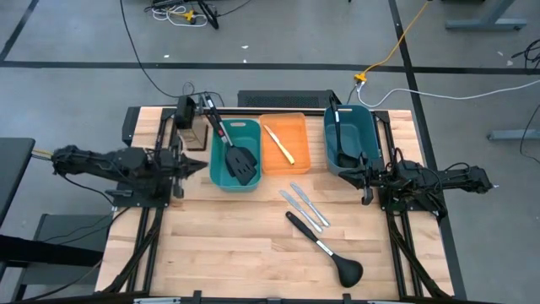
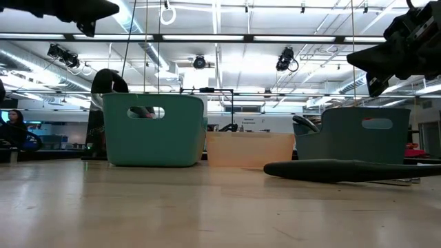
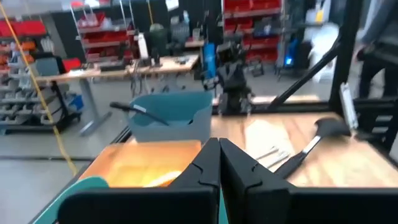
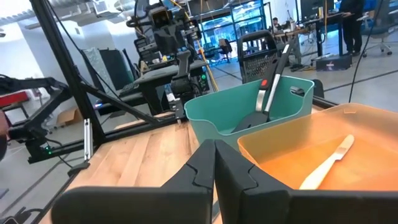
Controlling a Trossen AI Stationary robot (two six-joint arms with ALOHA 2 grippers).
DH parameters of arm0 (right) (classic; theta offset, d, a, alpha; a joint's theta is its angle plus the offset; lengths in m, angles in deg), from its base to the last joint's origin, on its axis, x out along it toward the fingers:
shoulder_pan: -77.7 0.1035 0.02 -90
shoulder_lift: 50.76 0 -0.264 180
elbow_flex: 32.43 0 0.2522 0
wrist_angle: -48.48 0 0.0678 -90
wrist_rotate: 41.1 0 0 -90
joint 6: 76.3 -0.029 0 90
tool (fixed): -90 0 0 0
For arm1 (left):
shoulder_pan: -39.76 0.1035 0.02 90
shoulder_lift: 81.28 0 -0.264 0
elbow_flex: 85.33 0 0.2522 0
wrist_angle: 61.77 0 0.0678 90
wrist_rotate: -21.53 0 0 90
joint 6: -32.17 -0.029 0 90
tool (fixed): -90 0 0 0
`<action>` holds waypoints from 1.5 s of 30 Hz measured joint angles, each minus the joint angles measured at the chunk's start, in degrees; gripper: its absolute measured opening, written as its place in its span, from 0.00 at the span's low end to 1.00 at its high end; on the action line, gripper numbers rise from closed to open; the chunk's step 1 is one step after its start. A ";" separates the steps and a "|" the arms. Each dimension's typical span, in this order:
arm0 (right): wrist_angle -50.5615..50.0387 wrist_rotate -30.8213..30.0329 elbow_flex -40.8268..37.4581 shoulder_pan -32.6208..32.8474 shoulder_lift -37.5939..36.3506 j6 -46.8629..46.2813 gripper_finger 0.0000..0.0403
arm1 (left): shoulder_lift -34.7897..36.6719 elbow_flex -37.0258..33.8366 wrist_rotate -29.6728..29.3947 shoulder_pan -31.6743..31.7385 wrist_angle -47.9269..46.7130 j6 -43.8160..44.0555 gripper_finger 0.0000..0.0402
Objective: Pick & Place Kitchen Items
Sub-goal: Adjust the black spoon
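Across the back of the wooden table stand three bins in a row: a light teal bin on the left, an orange bin in the middle, a darker teal bin on the right. Sorting looks partly done, judging by how the utensils lie. The light teal bin holds black slotted spatulas with red-marked handles leaning out over its back wall; the orange bin holds a thin yellowish stick; a black ladle rests in the darker bin.

Left on the bare wood, in front of the orange bin, are two silver table knives lying side by side, and nearer the front edge a second ladle, its bowl toward the front right (in the low view it reads as a long dark shape across the boards).

Both arms hang back at the table's sides, clear of the bins. The left gripper has its fingers pressed together on nothing, beside the light teal bin; the right gripper is likewise closed and empty, next to the darker bin. Nothing lies between either gripper and the knives or the ladle, though the bin walls stand close to both wrists.
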State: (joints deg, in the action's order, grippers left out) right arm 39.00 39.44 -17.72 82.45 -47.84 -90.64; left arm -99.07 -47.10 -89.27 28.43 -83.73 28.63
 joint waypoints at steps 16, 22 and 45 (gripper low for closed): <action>0.19 -0.14 -0.02 0.01 0.00 -0.18 0.02 | 12.02 -15.79 -0.41 3.35 11.05 -1.64 0.00; 0.19 -0.16 -0.02 0.00 0.00 0.19 0.02 | 16.83 -20.36 5.05 3.41 10.50 -7.03 0.00; 0.43 -3.48 -0.02 0.02 0.02 -0.46 0.02 | 17.04 -23.89 6.91 3.34 12.07 -6.28 0.04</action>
State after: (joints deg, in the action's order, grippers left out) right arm 39.43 35.95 -17.74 82.48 -47.82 -91.10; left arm -82.03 -70.99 -82.36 31.77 -71.66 22.34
